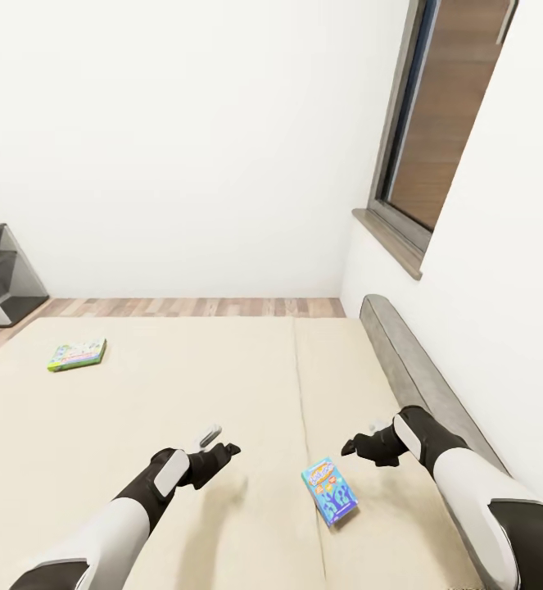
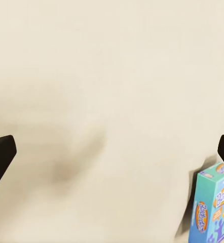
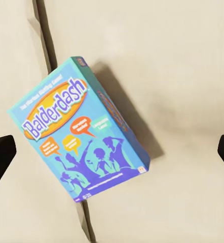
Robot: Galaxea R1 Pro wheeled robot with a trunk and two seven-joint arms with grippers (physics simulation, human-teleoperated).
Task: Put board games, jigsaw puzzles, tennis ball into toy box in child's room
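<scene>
Black fingers on the right gripper [image 1: 351, 447] are spread wide with nothing in them, just above the blue Balderdash box [image 3: 80, 129]. Fingers on the left gripper [image 1: 226, 450] are spread and empty too, over bare cream bed [image 1: 181, 393]. That box lies flat across the mattress seam [image 1: 302, 385], so a squeeze could tip or push it away. Farther off lies the green game box [image 1: 77, 355], a long reach.

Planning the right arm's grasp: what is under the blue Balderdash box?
The blue Balderdash box lies flat on the bed's cream mattress, across the mattress seam. The stretch of seam under the box is covered.
</scene>
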